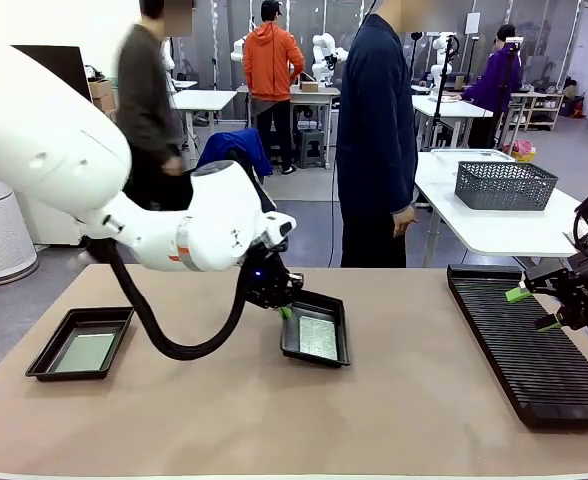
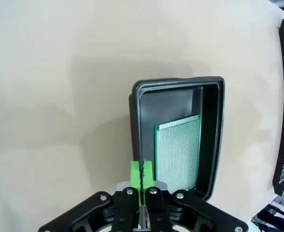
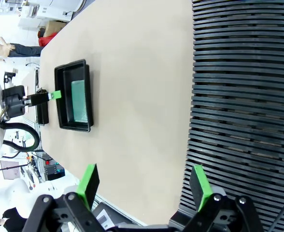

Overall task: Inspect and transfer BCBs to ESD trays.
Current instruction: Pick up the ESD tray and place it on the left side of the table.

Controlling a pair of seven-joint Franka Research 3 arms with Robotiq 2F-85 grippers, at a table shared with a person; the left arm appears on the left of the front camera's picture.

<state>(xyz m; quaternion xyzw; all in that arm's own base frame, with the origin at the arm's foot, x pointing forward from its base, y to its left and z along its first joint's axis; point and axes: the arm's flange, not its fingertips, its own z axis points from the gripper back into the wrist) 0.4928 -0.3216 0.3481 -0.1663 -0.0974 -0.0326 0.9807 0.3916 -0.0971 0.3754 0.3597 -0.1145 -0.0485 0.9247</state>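
At the left of the table, a shallow black plastic tray (image 1: 80,343) already held a pale green flat board (image 1: 83,352). Mid-table, the left gripper (image 1: 285,311), pads pinched on the rim, carried a second black tray (image 1: 315,328) holding another board (image 1: 318,337). To the right, the right gripper (image 1: 536,308) hovered wide open and empty over the long black ribbed rack (image 1: 526,345), whose slots looked bare, so the transfers seemed largely done.

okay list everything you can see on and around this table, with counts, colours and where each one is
ESD trays: two, black; one near the table's left end, one at the middle.
BCBs: two, pale green; one lying in the left tray, one in the middle tray.
Slotted rack: one, black, ribbed; right end of the table.
Mesh basket: one, grey; white table behind.
People: four, one in a dark coat nearest the table; standing at the far side.
Left tool: shut, green pads pinched on the middle tray's rim.
Right tool: open, above the rack.
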